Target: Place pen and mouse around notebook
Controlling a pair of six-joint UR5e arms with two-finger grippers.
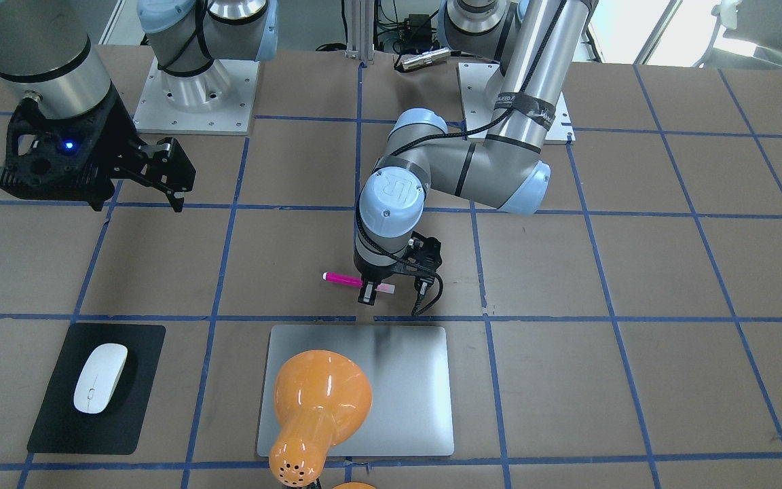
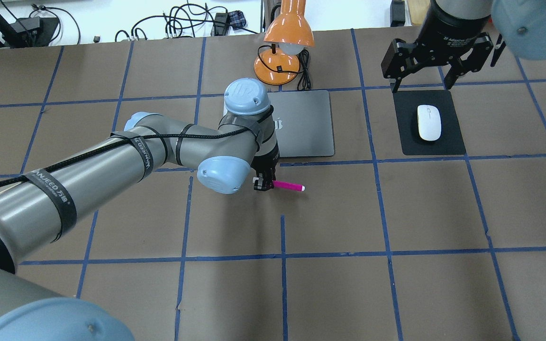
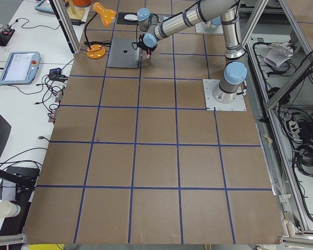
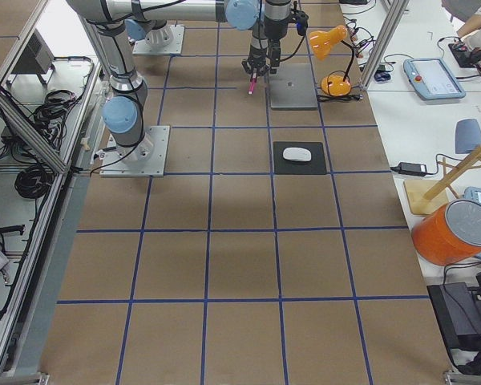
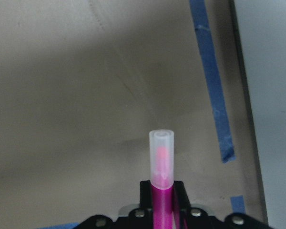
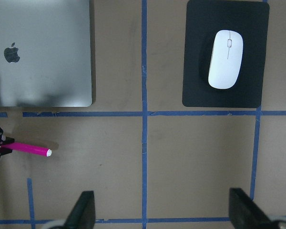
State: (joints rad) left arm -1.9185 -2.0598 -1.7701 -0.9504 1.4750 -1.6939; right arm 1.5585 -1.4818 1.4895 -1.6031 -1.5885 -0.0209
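While clamping the pen (image 1: pixel 356 279) near its pale end at mid-frame of the front-facing view, holding the left gripper (image 1: pixel 368 293) low over the table (image 1: pixel 635 272), just above the upper edge of the notebook (image 1: pixel 404 387) and apart from it. Looks like the pen-placing step, nearly done. Next, probably: lower, part the fingers, lift straight up without rolling it. Holding the right gripper (image 2: pixel 421 81) spread and empty at upper left. Leaves the mouse (image 1: pixel 100 377) on the black mat (image 1: pixel 58 421) at lower left, well apart from the notebook.

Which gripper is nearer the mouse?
Right. The right gripper hangs open above the table near the mouse; the left gripper holds the pen by the notebook, farther off.
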